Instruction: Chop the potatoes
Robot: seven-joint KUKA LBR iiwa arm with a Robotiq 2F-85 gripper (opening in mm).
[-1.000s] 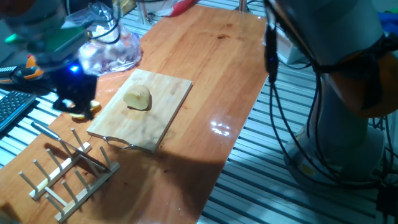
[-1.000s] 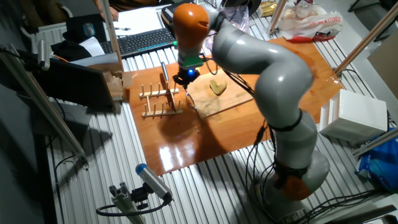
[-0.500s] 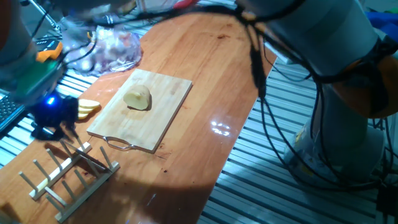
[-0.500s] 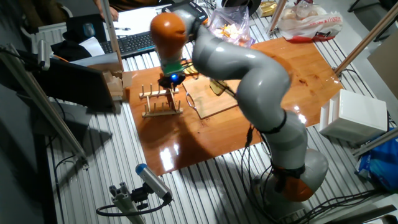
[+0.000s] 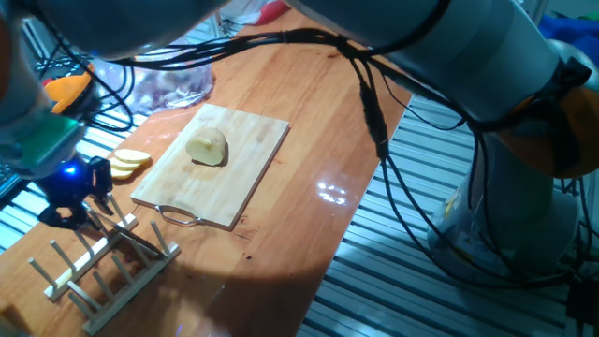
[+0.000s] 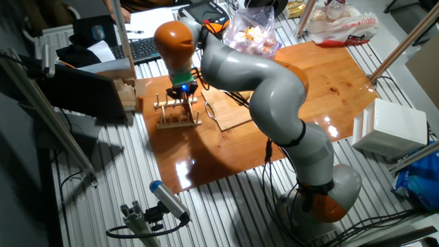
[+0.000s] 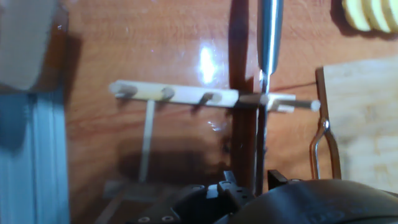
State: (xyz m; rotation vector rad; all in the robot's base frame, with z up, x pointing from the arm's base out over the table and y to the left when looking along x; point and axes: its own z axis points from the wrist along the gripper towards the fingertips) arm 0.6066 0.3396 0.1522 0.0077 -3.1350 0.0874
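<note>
Wooden peg rack (image 5: 103, 260) is sitting at the left end of the reddish table (image 5: 309, 131), and we are seeing a knife (image 7: 268, 43) slotted between its pegs, blade shining in the hand view. Our gripper (image 5: 73, 192) is hovering directly over that rack, a blue light glowing on it; in the hand view the two fingers (image 7: 273, 178) are standing either side of the knife's thin lower part, but we cannot tell whether they are pressing on it or merely flanking it.

Moving right, a few thin pale-yellow potato slices (image 5: 128, 162) are lying overlapped on the table just beside the left edge of the cutting board (image 5: 234, 178). The board's wire handle (image 7: 324, 146) is pointing toward the rack. The potato chunk (image 5: 208, 147) is resting on the board, well apart from our gripper.

Behind the board a crumpled clear plastic bag (image 5: 173, 80) is sitting on the table. Black cables (image 5: 374, 122) are hanging across the right half of one fixed view, crossing in front of the table edge.

In the other fixed view the arm (image 6: 260, 75) is arching over the board and covering the potato only partly. In the hand view the slices are being cut off by the top right corner.
</note>
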